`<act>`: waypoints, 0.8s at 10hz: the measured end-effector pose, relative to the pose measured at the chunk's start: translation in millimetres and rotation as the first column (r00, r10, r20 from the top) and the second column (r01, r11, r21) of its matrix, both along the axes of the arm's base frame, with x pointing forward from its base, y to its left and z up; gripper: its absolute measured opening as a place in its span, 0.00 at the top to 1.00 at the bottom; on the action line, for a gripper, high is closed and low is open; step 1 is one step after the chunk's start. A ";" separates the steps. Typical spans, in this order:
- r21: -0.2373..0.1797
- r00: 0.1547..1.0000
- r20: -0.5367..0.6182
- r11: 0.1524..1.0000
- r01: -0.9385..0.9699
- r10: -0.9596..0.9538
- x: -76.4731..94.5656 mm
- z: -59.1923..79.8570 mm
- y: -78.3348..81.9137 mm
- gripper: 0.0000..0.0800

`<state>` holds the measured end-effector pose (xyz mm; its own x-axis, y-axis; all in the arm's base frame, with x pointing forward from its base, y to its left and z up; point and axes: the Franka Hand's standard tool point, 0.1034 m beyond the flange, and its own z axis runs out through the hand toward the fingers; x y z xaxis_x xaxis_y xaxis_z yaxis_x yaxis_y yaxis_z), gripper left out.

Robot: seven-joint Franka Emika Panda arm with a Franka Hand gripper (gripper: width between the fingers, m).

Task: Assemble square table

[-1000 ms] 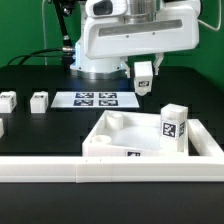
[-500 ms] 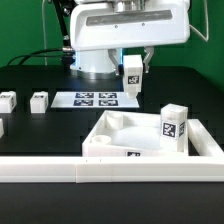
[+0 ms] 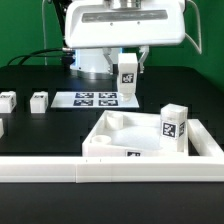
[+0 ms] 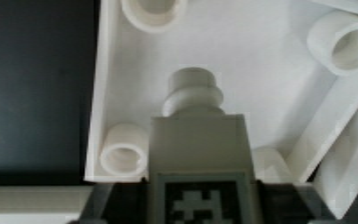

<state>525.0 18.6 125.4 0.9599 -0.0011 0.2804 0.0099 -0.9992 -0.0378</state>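
While my gripper [image 3: 128, 68] clamps a short white tagged leg [image 3: 128, 84], upper centre, the white plastic square tabletop [image 3: 98, 136] lies lower right.

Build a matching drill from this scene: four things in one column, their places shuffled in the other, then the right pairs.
Things
1. raised leg
2. standing leg
3. marker board
4. loose legs

Places
A. lying flat on the black table, tags facing up
B. gripped in the end effector, off the table
C. resting on the table at the exterior view's left
D. upright on the square top, at the exterior view's right

Pairs: 1-B, 2-D, 3-A, 4-C
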 end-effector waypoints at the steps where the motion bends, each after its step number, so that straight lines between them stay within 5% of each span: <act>1: -0.002 1.000 0.016 1.000 0.001 -0.001 13.2 3.5 -4.8 0.64; 4: -0.010 0.999 0.020 0.999 -0.037 0.037 45.4 9.1 -14.6 0.64; 8: -0.011 0.999 0.038 1.000 -0.007 0.007 45.5 7.0 -20.3 0.64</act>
<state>570.5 -1.7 132.4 0.9484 0.0090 0.3170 0.0183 -0.9995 -0.0265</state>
